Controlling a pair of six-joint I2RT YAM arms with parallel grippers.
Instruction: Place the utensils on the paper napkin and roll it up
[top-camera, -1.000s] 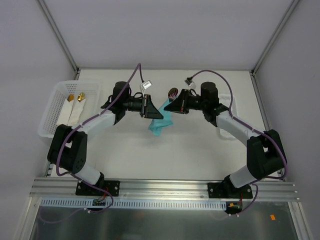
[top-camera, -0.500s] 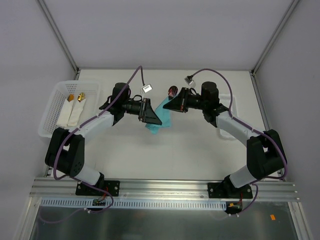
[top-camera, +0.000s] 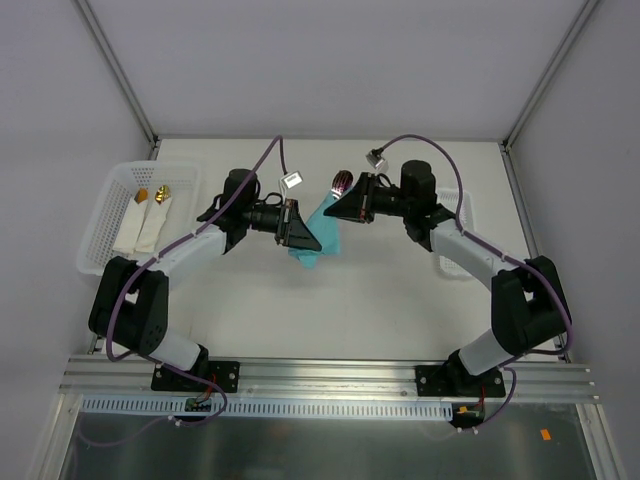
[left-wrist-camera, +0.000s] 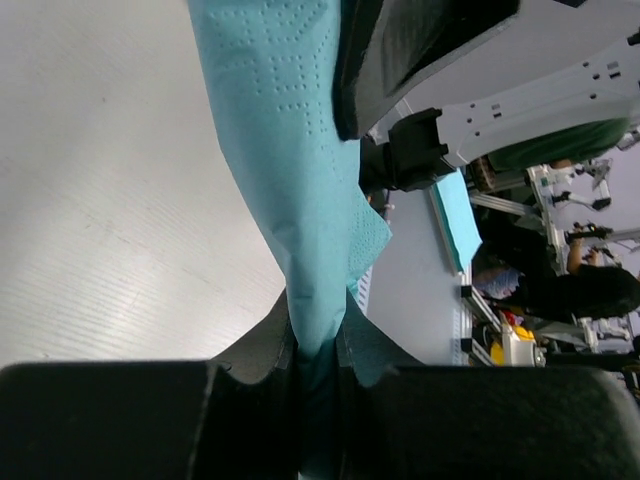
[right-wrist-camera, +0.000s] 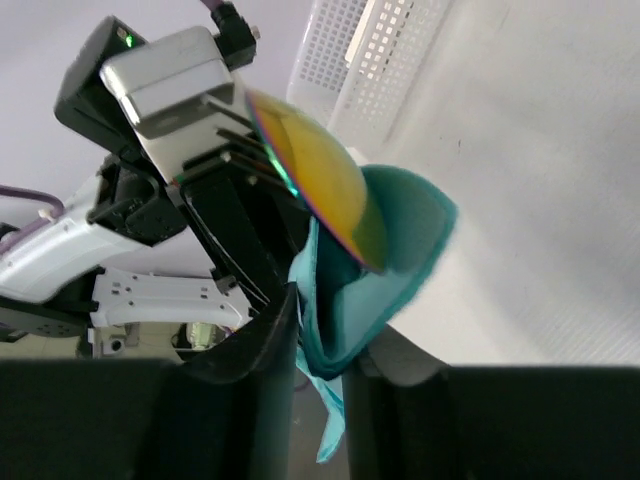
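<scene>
**White bench in a booth, even light**

White table (top-camera: 330, 320), faint ribbed grain. Pale grey walls (top-camera: 330, 70) on three sides, aluminium posts (top-camera: 115, 68) at the back corners. Aluminium rail (top-camera: 330, 375) along the near edge. White mesh left basket (top-camera: 98, 222), right basket (top-camera: 457, 203). Light soft, diffuse.

The light was bright and even, coming from above. Shadows on the white desk (top-camera: 380, 290) were soft and faint. In the right wrist view the shiny utensil (right-wrist-camera: 320, 190) glowed yellow, and the paper napkin (right-wrist-camera: 400, 255) looked blurry along its right edge.
</scene>
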